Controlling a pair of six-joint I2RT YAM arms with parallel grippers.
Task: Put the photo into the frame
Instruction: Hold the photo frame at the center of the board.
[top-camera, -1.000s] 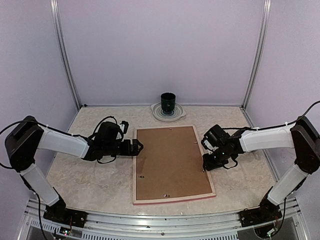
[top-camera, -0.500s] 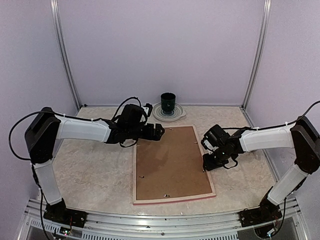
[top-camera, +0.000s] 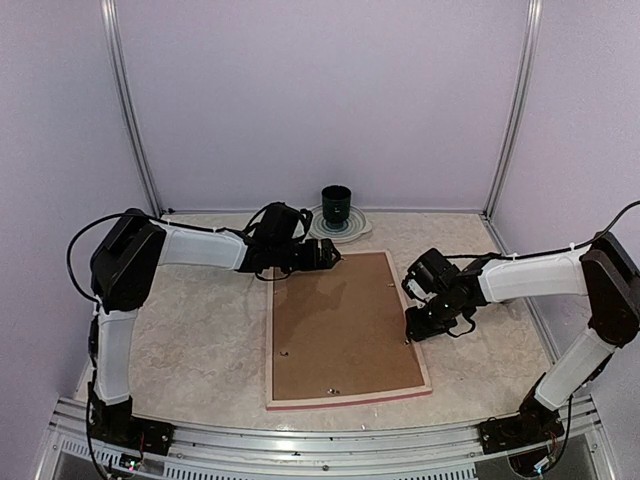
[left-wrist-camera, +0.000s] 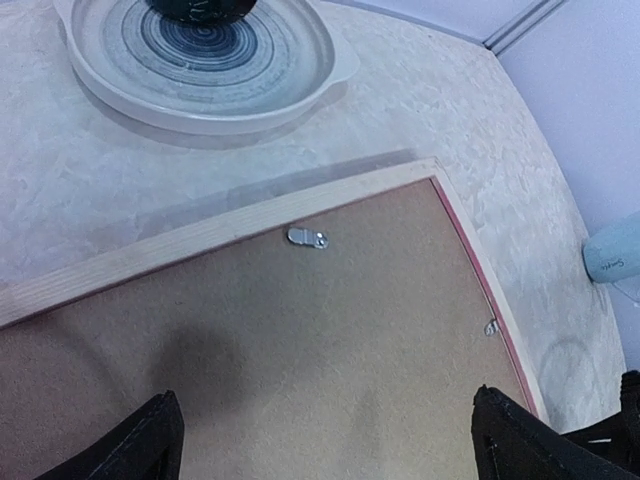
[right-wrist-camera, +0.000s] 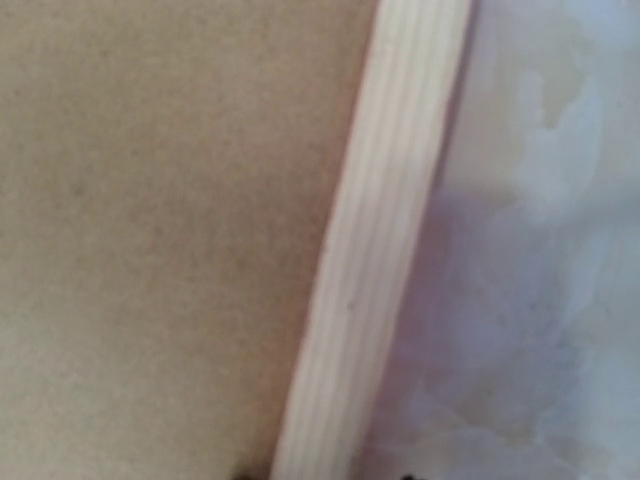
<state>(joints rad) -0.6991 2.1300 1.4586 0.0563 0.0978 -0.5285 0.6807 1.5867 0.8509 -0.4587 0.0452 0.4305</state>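
On your left, the left gripper (top-camera: 322, 256) hovers over the far rim of the large rectangular picture frame (top-camera: 269, 340), nearer that rim's left corner. Its jaws are spread wide and hold nothing, and in the left wrist view the two black fingers stand far apart with only board between them. Just beyond it, at the middle of the far edge of the pale marbled table (top-camera: 180, 330), a round grey plate with blue rings (top-camera: 315, 228) carries a dark green cup (top-camera: 336, 202). The plate sits close to the frame's far rim but is apart from it. The frame itself lies flat and face down in the middle of the table, its long sides running from the near edge toward the far edge. You see its pale wooden back, a line of pink along the near rim, and the plain brown backing board (top-camera: 340, 320) filling it. A small metal turn-clip (left-wrist-camera: 307, 237) sits at the middle of the far rim, lying over the board's edge. On your right, the right gripper (top-camera: 415, 330) points down at the frame's right rim, about halfway along it. Its jaws are partly closed and its wrist view shows the wooden rim running between the fingertips, but you cannot tell whether they pinch it.
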